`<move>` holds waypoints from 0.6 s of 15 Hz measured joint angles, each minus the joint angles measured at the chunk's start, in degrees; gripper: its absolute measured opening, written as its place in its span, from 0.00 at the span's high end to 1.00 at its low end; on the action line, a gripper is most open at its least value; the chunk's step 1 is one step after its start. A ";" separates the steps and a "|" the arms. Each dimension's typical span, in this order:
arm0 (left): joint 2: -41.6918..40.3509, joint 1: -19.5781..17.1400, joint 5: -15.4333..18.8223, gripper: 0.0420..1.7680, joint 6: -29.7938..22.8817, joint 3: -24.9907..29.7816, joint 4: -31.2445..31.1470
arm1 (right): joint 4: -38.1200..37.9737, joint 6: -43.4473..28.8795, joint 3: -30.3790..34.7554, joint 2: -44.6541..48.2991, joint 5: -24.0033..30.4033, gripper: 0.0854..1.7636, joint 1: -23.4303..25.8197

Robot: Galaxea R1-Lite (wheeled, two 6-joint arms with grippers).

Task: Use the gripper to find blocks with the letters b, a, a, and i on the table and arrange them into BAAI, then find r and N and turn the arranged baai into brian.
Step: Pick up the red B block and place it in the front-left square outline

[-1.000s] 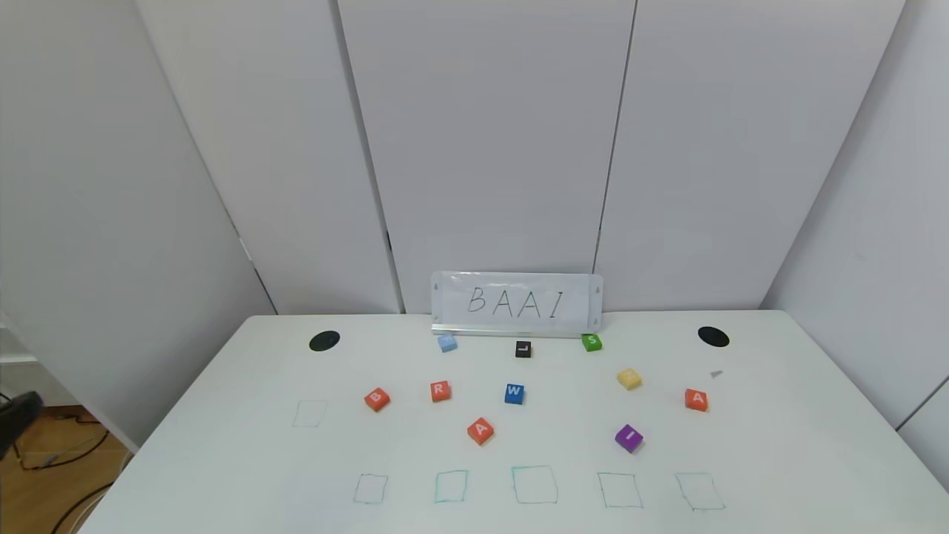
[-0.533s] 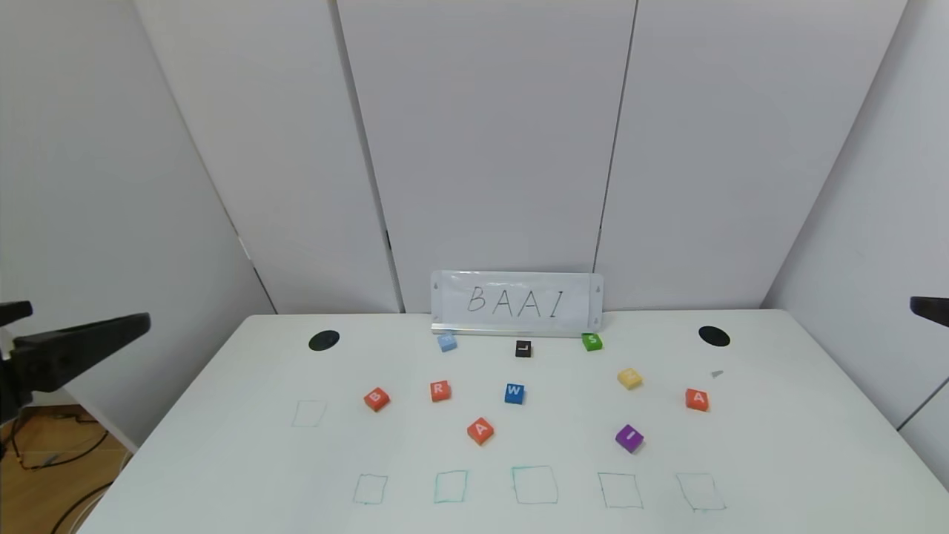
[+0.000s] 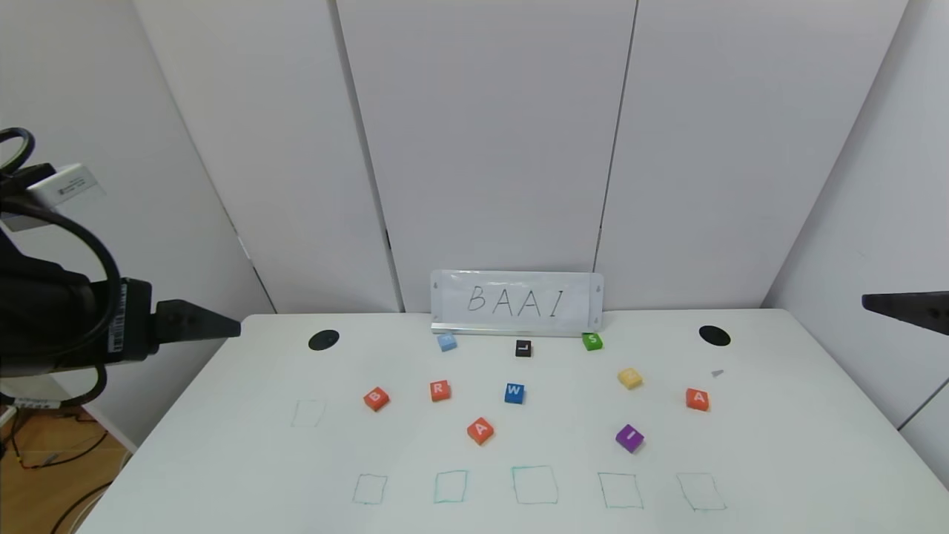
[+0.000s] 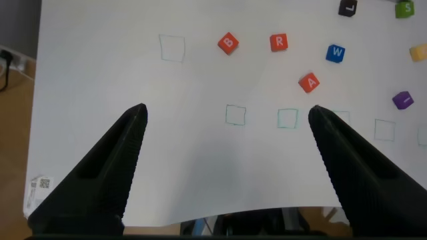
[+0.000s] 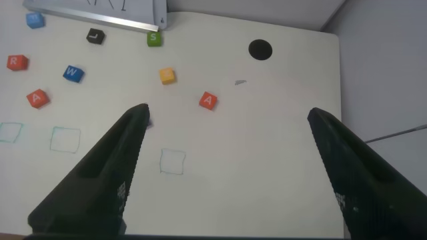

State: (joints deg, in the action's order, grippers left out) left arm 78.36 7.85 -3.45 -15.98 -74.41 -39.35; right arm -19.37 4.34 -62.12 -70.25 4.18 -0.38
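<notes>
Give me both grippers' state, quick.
Left gripper: open, holding nothing, above the table's left edge.
Right gripper: open, holding nothing, above the table's right side.

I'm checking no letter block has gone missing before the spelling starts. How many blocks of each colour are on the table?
Orange-red: 4, namely B, R, near A and right A
Light blue: 1
Dark blue: 1, W
Black: 1, L
Green: 1, S
Yellow: 1
Purple: 1, I
Total: 10

Left claw (image 4: pixel 227 120): matte black tapered fingers (image 4: pixel 113 160), looped black cables, white barcode labels (right claw (image 5: pixel 227 120) alike).
</notes>
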 joint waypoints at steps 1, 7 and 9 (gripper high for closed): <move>2.82 0.91 -0.16 0.03 -3.58 -3.54 -2.96 | 0.02 0.09 0.06 0.02 0.02 0.03 0.00; 21.94 4.18 -0.13 0.03 -22.31 -21.48 -14.48 | -0.09 0.50 0.49 0.52 -0.30 0.03 -1.68; 27.67 4.66 -0.16 0.03 -27.08 -24.65 -15.91 | -0.30 0.48 0.50 1.32 -0.39 0.03 -2.10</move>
State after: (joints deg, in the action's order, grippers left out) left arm 106.03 12.51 -3.61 -43.06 -99.06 -55.26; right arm -19.68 4.82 -61.62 -68.94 3.79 -2.47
